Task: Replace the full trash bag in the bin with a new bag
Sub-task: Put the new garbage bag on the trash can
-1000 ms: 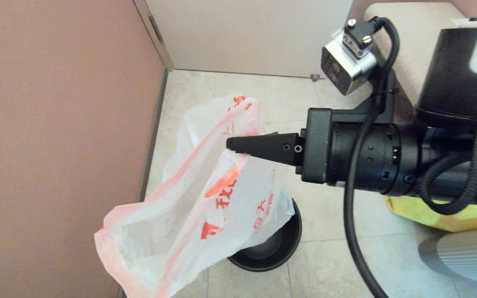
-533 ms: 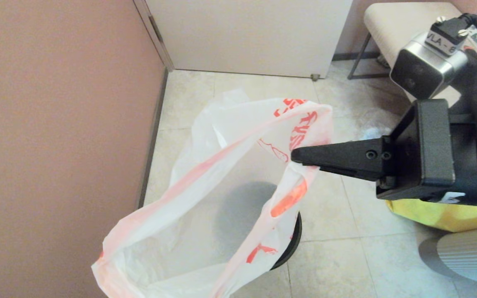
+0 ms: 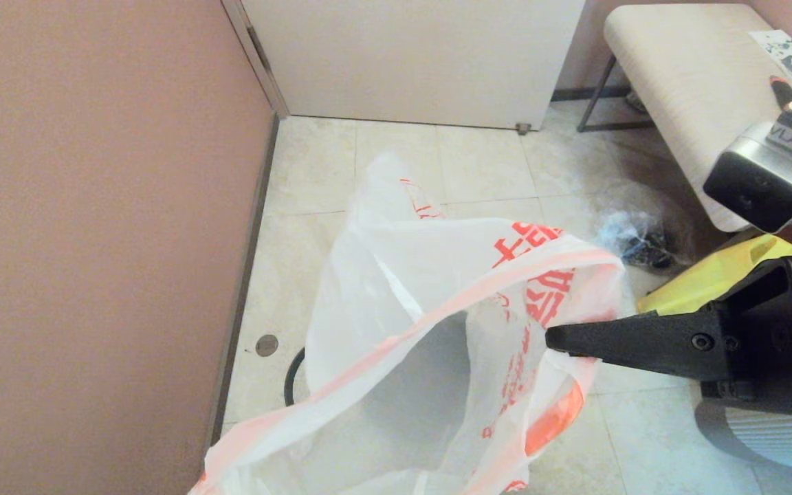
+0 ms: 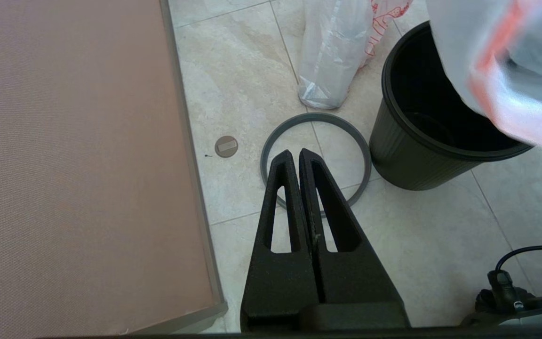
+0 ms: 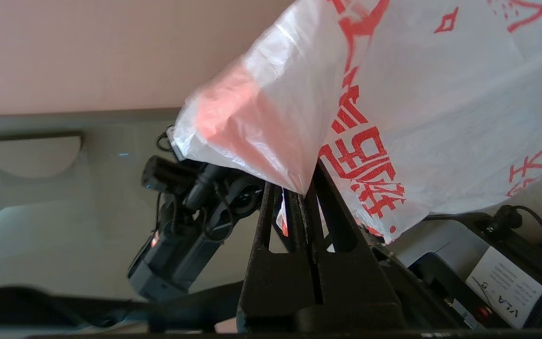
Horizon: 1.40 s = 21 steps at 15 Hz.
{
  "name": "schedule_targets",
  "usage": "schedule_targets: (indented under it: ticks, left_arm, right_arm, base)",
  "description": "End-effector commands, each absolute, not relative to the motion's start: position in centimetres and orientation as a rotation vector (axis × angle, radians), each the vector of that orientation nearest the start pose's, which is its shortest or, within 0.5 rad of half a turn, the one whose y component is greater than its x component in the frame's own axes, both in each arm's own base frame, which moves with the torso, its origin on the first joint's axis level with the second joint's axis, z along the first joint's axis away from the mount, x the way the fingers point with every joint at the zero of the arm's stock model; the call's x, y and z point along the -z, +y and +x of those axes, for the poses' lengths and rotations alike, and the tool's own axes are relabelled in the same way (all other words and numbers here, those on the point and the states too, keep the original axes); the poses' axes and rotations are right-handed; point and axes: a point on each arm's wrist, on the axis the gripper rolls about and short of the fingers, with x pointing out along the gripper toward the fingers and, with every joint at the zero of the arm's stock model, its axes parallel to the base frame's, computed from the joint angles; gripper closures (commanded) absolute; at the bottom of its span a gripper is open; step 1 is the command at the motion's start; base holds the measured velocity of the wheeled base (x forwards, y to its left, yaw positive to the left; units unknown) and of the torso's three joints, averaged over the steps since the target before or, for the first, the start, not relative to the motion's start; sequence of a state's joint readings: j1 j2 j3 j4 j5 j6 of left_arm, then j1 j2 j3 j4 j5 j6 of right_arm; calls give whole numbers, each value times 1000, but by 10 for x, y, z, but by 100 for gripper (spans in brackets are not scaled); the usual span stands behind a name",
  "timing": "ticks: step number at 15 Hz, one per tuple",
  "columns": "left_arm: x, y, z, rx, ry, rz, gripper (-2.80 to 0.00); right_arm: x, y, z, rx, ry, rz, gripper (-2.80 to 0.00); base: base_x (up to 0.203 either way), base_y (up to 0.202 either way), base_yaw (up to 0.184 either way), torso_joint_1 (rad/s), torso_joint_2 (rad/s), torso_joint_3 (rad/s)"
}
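The new bag (image 3: 437,289), thin white with red characters and a pink-orange rim, hangs open above the floor. My right gripper (image 3: 551,338) is shut on its rim, and the pinched plastic (image 5: 294,179) shows at the fingertips. The bin (image 4: 412,155) stands empty and black on the tiles. In the head view the bag hides it. Its grey ring (image 4: 315,162) lies flat on the floor beside it. My left gripper (image 4: 296,154) hovers over the ring, shut with nothing in it. The new bag's loose end hangs just beyond the ring.
A pink partition wall (image 3: 93,240) runs along the left, with a round floor drain (image 3: 267,345) at its foot. A clear bag with dark lumps (image 3: 636,237), a yellow tote (image 3: 705,278) and a padded bench (image 3: 678,89) crowd the right side.
My right gripper has carried the bag's rim to the right and closer to me. The bag's mouth has spread wider and now covers the bin in the head view.
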State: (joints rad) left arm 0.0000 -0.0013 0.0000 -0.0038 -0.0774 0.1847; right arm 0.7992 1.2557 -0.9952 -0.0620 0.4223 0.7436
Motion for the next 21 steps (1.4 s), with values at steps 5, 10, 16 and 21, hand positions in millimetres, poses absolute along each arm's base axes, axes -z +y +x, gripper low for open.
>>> schedule_targets:
  ticks: [5,10,16,21]
  left_arm:
    - [-75,-2,-23,78,-9,186,0]
    - [-76,-2,-23,78,-10,186,0]
    - [-75,-2,-23,78,-9,186,0]
    - [-75,-2,-23,78,-10,186,0]
  right_arm:
    - [-318,134,118,-1079,673,615,0]
    - [-346,131,116,-1031,784,591,0]
    - [-340,131,131,-1015,891,561,0]
    - [-350,138,139,-975,897,533,0]
  base:
    - [0,0,0,0,0,0]
    - [0,0,0,0,0,0]
    - [0,0,0,0,0,0]
    - [0,0,0,0,0,0]
